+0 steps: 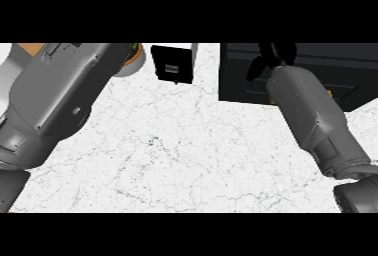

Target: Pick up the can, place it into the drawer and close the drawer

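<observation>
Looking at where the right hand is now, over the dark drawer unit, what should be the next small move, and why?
Probably a short push of the right hand against the black drawer unit to close it. The right forearm reaches over that unit, with the hand at its far part. No can is visible on the white counter, so it may already be inside, though the view does not show this.

White bench [184,150] with thin grey marble veining; grey forearms; black drawer [244,75]; black right hand [267,59]; black box [173,62] with a white side.
</observation>
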{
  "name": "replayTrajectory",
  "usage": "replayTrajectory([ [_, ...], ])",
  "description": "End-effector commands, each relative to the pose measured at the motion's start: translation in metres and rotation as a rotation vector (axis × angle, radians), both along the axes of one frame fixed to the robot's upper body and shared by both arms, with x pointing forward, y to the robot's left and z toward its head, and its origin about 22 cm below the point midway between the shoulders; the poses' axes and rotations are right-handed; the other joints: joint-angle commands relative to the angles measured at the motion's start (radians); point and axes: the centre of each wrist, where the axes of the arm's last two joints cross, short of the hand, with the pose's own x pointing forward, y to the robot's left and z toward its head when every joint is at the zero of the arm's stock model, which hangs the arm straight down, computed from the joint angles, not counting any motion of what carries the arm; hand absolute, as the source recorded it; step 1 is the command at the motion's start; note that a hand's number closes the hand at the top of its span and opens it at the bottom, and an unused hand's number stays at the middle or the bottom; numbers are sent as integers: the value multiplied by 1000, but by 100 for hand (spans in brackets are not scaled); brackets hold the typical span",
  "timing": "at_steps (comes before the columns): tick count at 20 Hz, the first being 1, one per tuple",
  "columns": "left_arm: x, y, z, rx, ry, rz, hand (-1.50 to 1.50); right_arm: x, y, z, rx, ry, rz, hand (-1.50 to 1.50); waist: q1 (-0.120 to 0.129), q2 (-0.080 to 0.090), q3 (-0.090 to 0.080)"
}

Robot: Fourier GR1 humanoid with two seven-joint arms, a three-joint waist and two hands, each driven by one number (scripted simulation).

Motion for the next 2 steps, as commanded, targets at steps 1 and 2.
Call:
replayTrajectory([
  [1, -6, -3, -6, -2, 3, -3, -150, 10, 26, 47, 157, -110, 41, -150, 14, -11, -9],
  [2, -6, 16, -8, 0, -6, -9, -150, 8, 18, 33, 161, -116, 20, -150, 21, -14, -10],
])
